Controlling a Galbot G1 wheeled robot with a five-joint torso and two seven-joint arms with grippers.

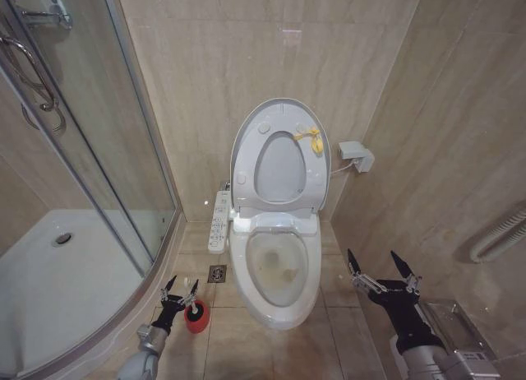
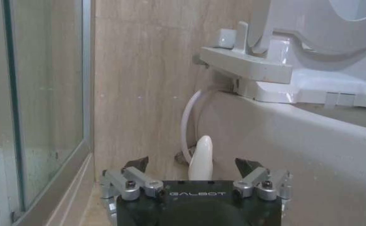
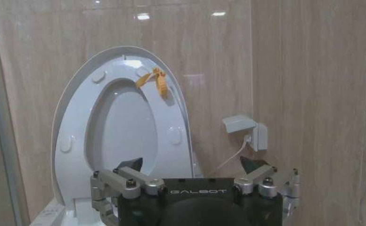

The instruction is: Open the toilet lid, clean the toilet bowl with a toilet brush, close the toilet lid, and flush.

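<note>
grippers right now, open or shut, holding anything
Left gripper: open, holding nothing, above the red brush holder, brush handle between its fingers.
Right gripper: open, empty, to the right of the toilet bowl.

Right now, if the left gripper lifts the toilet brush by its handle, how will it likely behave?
The toilet brush handle looks thin and smooth, so probably light but slippery. Lifting might tip its small red holder. The left gripper is open around the handle.

Even, bright light; ceiling glare on wall tiles (image 3: 142, 16); wrist views perhaps soft.
</note>
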